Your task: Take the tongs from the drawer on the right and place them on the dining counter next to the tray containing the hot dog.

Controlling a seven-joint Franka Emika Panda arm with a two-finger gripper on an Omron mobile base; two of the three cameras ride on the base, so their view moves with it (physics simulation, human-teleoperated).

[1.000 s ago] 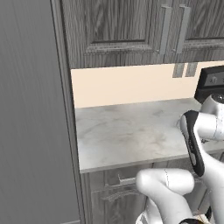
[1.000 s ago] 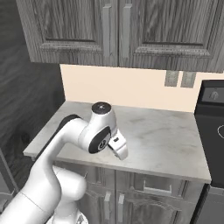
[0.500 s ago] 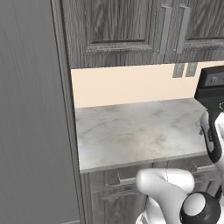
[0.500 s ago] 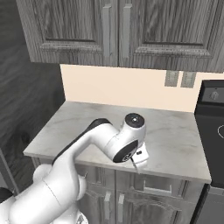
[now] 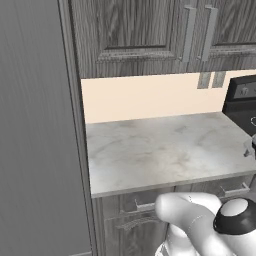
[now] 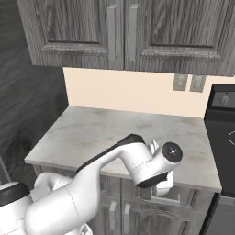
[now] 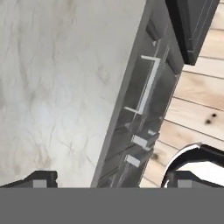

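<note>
Gripper [image 7: 109,178] jaws stand spread wide apart, with nothing between them; in the hand view one dark fingertip [image 7: 40,179] rises over the marble worktop and the other over the wooden floor. Between the two tips, further off, lies the front edge of the worktop [image 7: 57,87] and, below it, the dark grey wood-grain cabinet face. On that face the drawer [image 7: 151,83] is closed, its silvery bar handle [image 7: 146,85] standing clear of the raised panel. Two smaller pale handles [image 7: 140,148] show on the cabinet doors beneath it. Pale wooden floor planks [image 7: 197,109] run beside the cabinet face.

In the right base view the arm reaches forward and bends down over the worktop's front edge, with the wrist [image 6: 160,167] hanging just before the drawer front [image 6: 167,197]. The worktop [image 6: 114,135] is pale grey-white marble against a cream backsplash carrying two grey wall outlets [image 6: 188,82]. Dark wood-grain wall cabinets [image 6: 124,32] with vertical bar handles hang above. A black stove [image 6: 222,124] adjoins the worktop on the right. In the left base view a tall dark cabinet panel [image 5: 35,130] bounds the worktop on the left.

The tongs cannot be seen.
</note>
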